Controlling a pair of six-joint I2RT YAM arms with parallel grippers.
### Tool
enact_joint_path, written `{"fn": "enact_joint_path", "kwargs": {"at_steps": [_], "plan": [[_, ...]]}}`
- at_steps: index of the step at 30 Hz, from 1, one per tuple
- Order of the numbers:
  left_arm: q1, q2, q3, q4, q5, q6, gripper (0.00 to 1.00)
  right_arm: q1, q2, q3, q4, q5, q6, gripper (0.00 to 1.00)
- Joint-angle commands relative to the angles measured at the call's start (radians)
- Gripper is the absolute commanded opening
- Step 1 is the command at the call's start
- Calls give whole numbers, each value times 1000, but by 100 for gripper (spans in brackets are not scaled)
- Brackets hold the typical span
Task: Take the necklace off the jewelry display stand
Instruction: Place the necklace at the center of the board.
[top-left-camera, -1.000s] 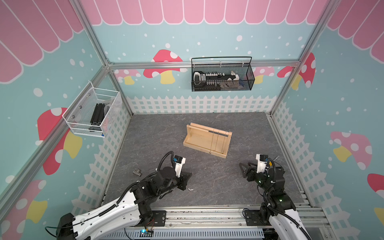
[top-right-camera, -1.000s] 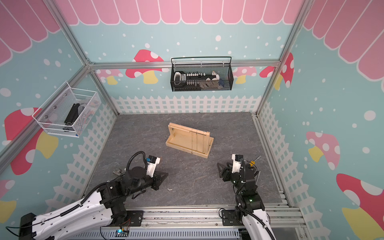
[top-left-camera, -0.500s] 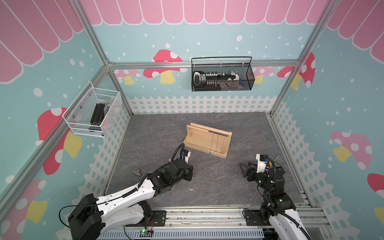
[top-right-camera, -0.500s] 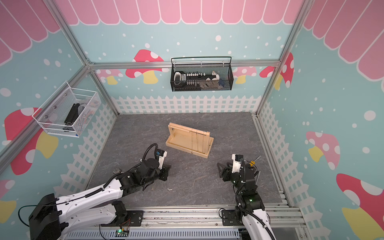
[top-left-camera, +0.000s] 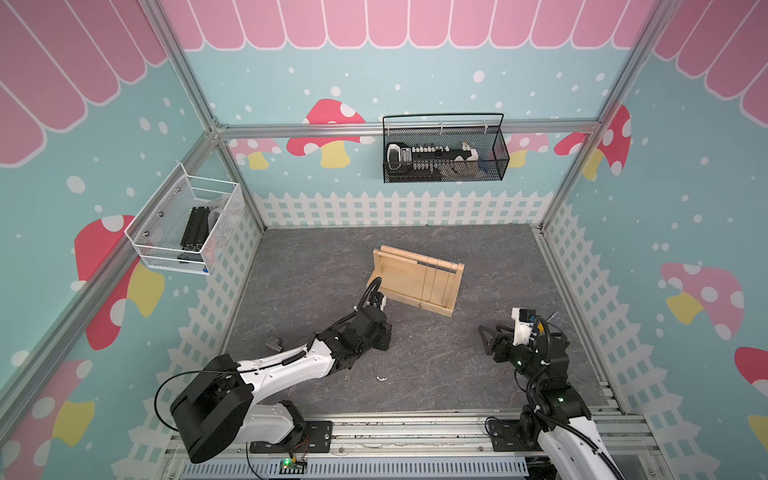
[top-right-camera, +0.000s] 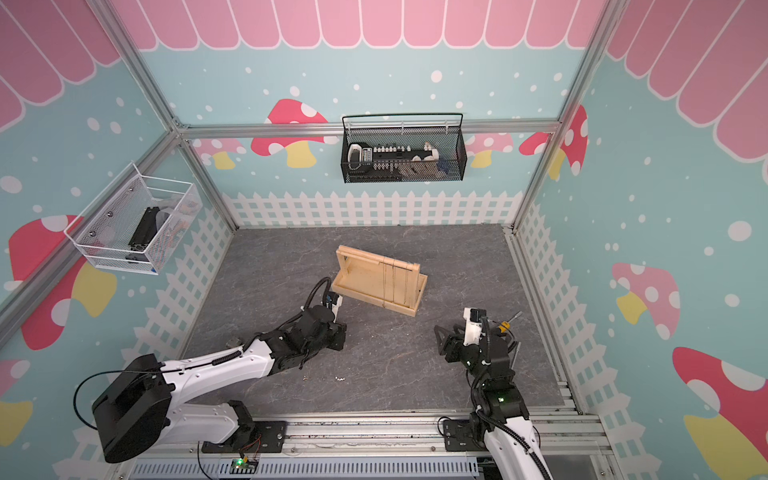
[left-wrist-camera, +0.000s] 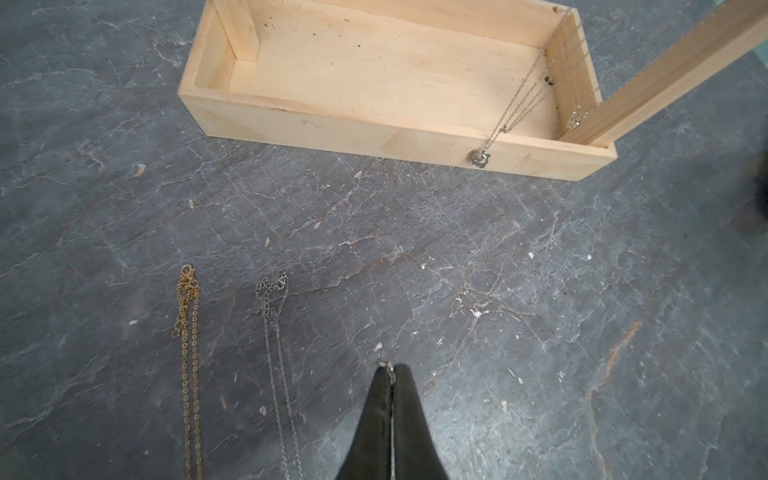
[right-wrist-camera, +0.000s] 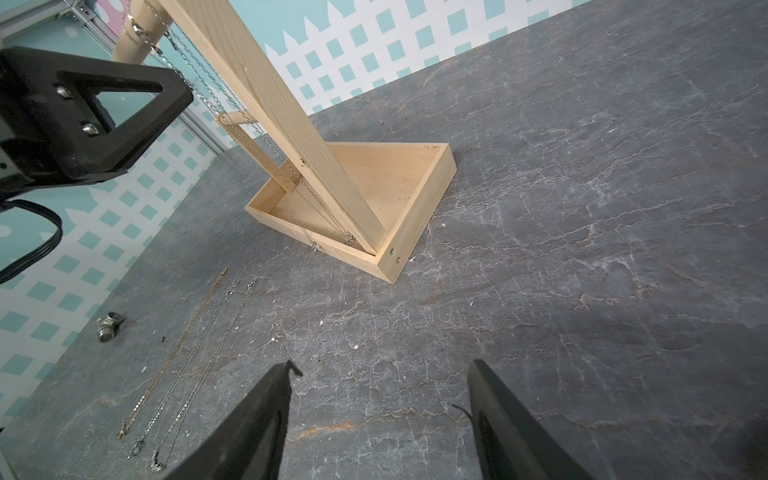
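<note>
At the middle of the tabletop: a necklace already off the rail appears to be getting laid out short of the jewelry display stand (top-left-camera: 415, 286).

Between the stand and the front edge, the left gripper (left-wrist-camera: 390, 368) is clamped on a silver necklace (left-wrist-camera: 391, 411). Its clasp sits at the fingertips, pointed at the stand, and its length is run back toward the front edge, parallel to the gold chain (left-wrist-camera: 189, 353) and silver chain (left-wrist-camera: 276, 365) laid beside it. Release seems called for next, then a reach for the hanging chains (left-wrist-camera: 519, 95) at the stand's right end. The stand's long axis is set across the tabletop, with the right end skewed frontward. The right gripper (right-wrist-camera: 380, 365) is held agape and empty toward the right edge.
</note>
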Motion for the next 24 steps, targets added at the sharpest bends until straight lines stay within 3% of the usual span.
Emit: {"fn": "enact_joint_path", "kwargs": {"at_steps": [1, 24], "plan": [[9, 39, 38, 36, -36, 22, 0, 8, 1, -10, 23, 5, 11, 68], [26, 280, 151, 35, -142, 11, 3, 9, 5, -8, 20, -4, 9, 68]]}}
